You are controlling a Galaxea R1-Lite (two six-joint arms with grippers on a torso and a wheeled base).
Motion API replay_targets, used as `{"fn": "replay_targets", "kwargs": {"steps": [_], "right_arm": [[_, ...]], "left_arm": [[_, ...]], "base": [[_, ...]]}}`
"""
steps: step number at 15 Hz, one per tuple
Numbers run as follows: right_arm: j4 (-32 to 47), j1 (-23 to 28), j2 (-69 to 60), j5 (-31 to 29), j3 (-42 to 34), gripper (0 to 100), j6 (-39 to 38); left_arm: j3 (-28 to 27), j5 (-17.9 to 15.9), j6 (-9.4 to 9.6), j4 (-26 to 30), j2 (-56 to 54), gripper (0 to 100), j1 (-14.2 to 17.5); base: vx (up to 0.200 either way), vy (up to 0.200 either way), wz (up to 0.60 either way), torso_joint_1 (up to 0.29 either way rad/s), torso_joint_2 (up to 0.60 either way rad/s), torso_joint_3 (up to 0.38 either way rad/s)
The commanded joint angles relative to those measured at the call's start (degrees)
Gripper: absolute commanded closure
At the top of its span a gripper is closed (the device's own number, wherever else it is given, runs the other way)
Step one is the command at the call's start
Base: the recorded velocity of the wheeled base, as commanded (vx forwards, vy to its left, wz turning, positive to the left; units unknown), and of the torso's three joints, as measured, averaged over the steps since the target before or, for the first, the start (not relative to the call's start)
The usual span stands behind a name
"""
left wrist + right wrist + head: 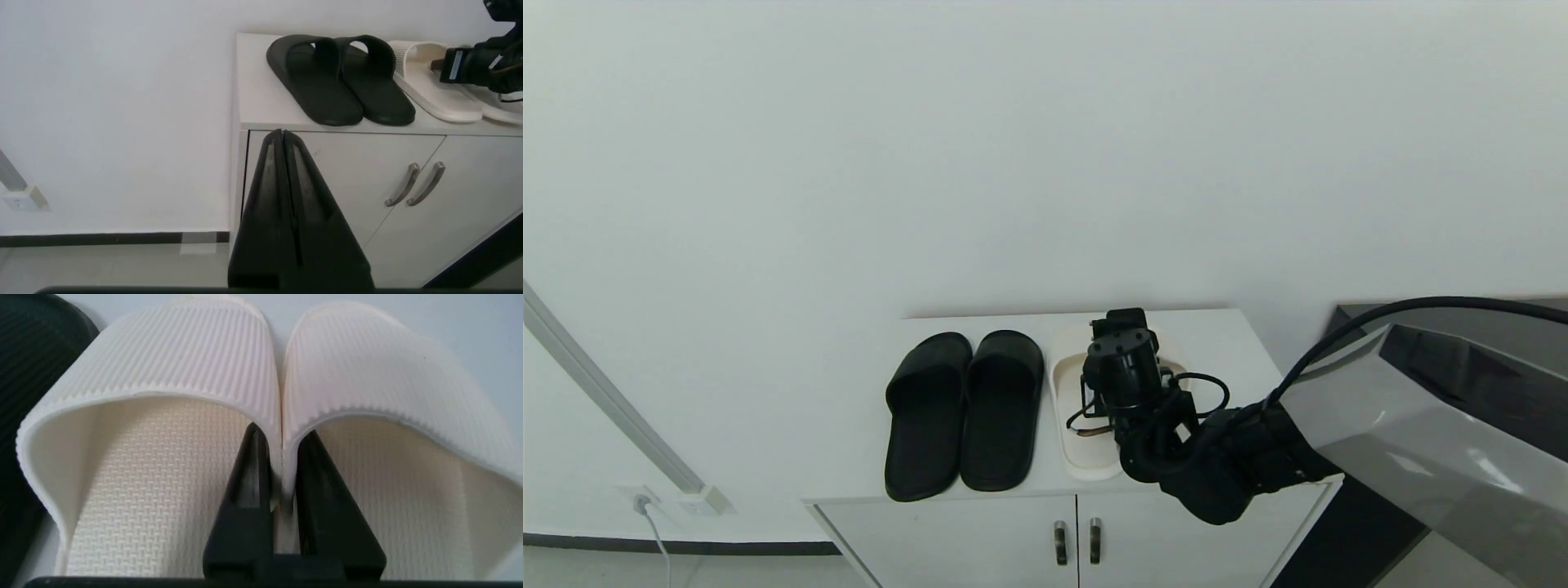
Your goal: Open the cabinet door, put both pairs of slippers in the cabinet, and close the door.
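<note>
You see the right gripper [280,449] with one black finger [255,469] inside each of the white slippers [163,384], and their two touching inner walls are pinched between the fingers. Taking the fingers' direction as twelve o'clock, the ribbed straps [384,367] arch at eleven and one, and a black slipper [33,343] lies at ten.

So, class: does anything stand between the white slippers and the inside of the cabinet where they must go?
Yes. Both cabinet doors are shut, handles side by side at the middle of the front. The white slippers lie on the cabinet top, the right gripper pinching their adjoining walls. The doors must open first.
</note>
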State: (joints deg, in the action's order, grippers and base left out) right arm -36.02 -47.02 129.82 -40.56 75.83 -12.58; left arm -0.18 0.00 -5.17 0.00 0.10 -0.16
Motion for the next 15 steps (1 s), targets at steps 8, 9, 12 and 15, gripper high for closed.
{"fn": "replay_targets", "kwargs": {"steps": [8, 9, 12, 15], "right_arm": [[-13.02, 3.16, -25.58, 26.14, -30.91, 100, 7.57], [-13.81, 4.13, -28.92, 31.51, -34.87, 100, 7.75], [-13.20, 7.38, -36.83, 46.97, -41.72, 100, 8.54], [-10.56, 8.26, -39.73, 54.27, -44.10, 100, 9.33]], "left_arm": [[0.01, 0.00, 0.07, 0.00, -0.01, 100, -0.02], [0.01, 0.00, 0.07, 0.00, -0.01, 100, -0.02], [0.01, 0.00, 0.07, 0.00, -0.01, 100, -0.02], [0.01, 0.00, 0.07, 0.00, -0.01, 100, -0.02]], "base": [[0.000, 0.000, 0.00, 0.000, 0.00, 0.000], [0.000, 0.000, 0.00, 0.000, 0.00, 0.000], [0.000, 0.000, 0.00, 0.000, 0.00, 0.000], [0.000, 0.000, 0.00, 0.000, 0.00, 0.000]]}}
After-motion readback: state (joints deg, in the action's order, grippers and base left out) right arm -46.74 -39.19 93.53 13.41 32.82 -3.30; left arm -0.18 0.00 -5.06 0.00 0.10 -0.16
